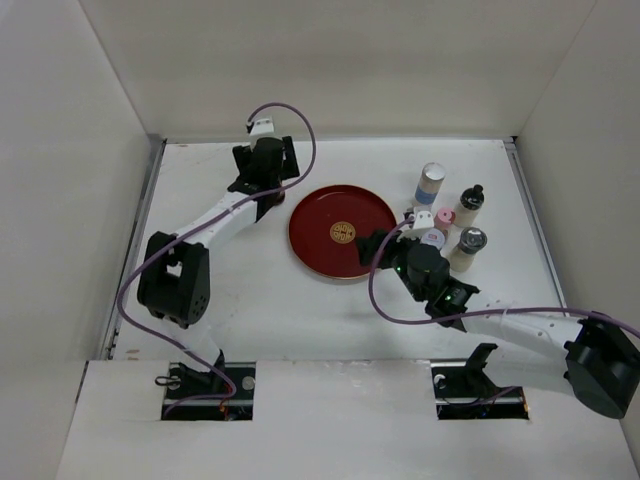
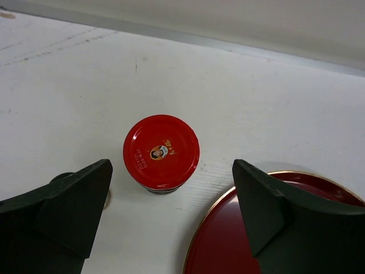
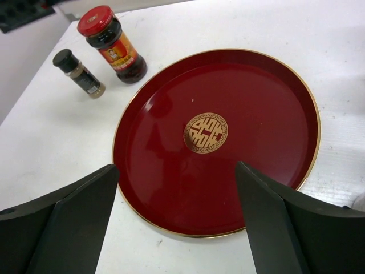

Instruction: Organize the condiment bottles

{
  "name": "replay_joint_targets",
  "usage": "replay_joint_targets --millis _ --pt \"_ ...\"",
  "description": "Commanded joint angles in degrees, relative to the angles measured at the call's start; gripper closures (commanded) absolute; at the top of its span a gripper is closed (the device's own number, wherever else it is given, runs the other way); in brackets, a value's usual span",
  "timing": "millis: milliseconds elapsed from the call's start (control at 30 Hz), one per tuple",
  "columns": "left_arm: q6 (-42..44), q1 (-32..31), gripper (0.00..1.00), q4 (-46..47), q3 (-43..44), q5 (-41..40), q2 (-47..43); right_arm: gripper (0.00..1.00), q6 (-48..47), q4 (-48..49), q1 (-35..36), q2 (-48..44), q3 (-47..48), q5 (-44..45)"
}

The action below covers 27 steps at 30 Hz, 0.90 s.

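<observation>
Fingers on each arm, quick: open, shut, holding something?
Left gripper: fingers open, empty, above the red-capped jar.
Right gripper: fingers open, empty, above the red tray.

Before me a round red tray (image 1: 315,228), gold-rimmed with a gold emblem at its middle, lies flat on the white table (image 1: 260,320).

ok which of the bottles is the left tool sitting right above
The red-capped jar, centred under the open left tool. The thin black-capped bottle stands just beside it, and the rest cluster across the red tray.
</observation>
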Motion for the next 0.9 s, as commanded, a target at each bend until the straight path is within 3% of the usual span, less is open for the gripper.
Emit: replay_joint_targets --millis 0,400,600,767,867 --pt "1.41 1.03 0.13 -3.4 4.26 0.95 2.65 0.1 0.46 4.28 0.55 -0.68 -0.56 -0.62" --pt "1.06 2.0 0.14 -3.23 8.92 1.82 9.95 0.07 0.46 4.81 0.55 0.28 -0.38 -0.62" --pt "0.88 2.18 0.25 -3.14 9.81 2.17 11.45 0.06 0.99 4.81 0.55 0.11 -0.65 -0.62" --pt "0.53 2.18 0.25 -3.14 9.19 1.91 11.71 0.06 1.6 4.9 0.2 -0.95 -1.26 -0.71" --pt "0.53 2.18 0.3 -3.32 9.71 2.26 12.41 0.06 1.6 4.9 0.2 -1.12 -1.35 -0.71"
